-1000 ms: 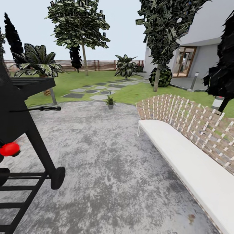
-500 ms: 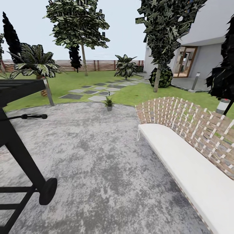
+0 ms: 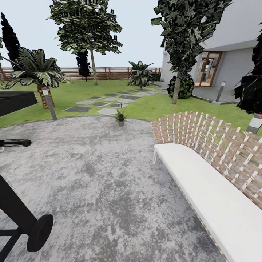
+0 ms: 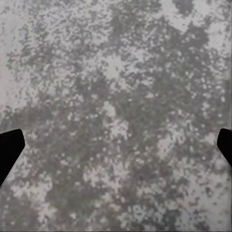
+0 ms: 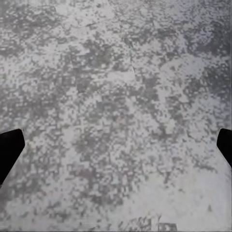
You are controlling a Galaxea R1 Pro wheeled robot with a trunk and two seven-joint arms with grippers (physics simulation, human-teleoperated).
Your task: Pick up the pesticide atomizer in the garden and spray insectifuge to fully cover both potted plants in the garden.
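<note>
The head camera has moved forward, so the black wheeled barbecue grill now sits nearer the picture's left edge. Beyond it the mottled round grey stone patio runs to the green lawn, where one small potted plant in a grey pot stands at the patio's far rim, by pale stepping stones. A white-cushioned woven bench lies right. No writing is legible. Wrist views add patio close up, with the left gripper and right gripper spread wide, empty.
</note>
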